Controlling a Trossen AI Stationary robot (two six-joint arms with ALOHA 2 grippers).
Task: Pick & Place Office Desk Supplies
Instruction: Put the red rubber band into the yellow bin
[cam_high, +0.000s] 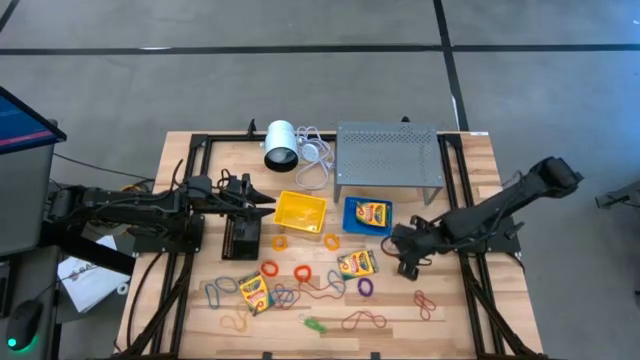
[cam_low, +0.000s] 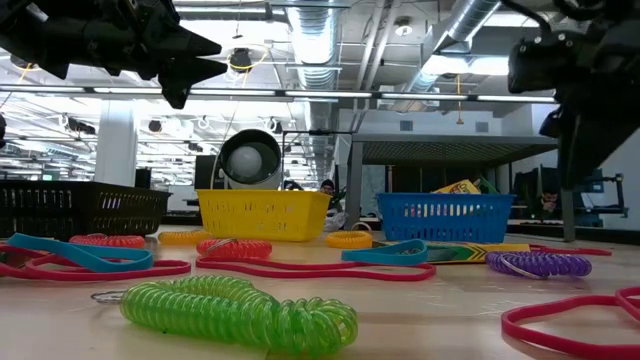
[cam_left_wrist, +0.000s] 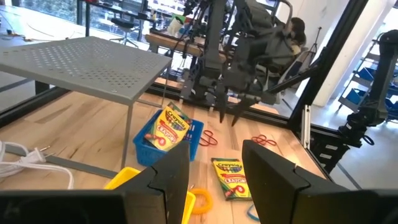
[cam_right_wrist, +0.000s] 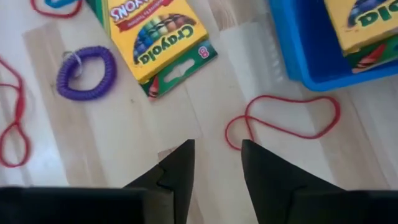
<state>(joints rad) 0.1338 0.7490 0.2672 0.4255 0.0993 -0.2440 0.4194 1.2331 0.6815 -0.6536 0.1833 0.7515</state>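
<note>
The tabletop (cam_high: 470, 170) is carrying a blue basket (cam_high: 367, 216) that is already holding one crayon box (cam_high: 371, 212), apparently the sorting bin. Another crayon box (cam_right_wrist: 160, 38) is lying just beside it, awaiting pickup. The right hand (cam_right_wrist: 216, 163), spread and empty, is hovering over bare wood near a red rubber band (cam_right_wrist: 283, 123). The left hand (cam_left_wrist: 212, 168), spread, is waiting above the yellow basket (cam_high: 300, 211).
</note>
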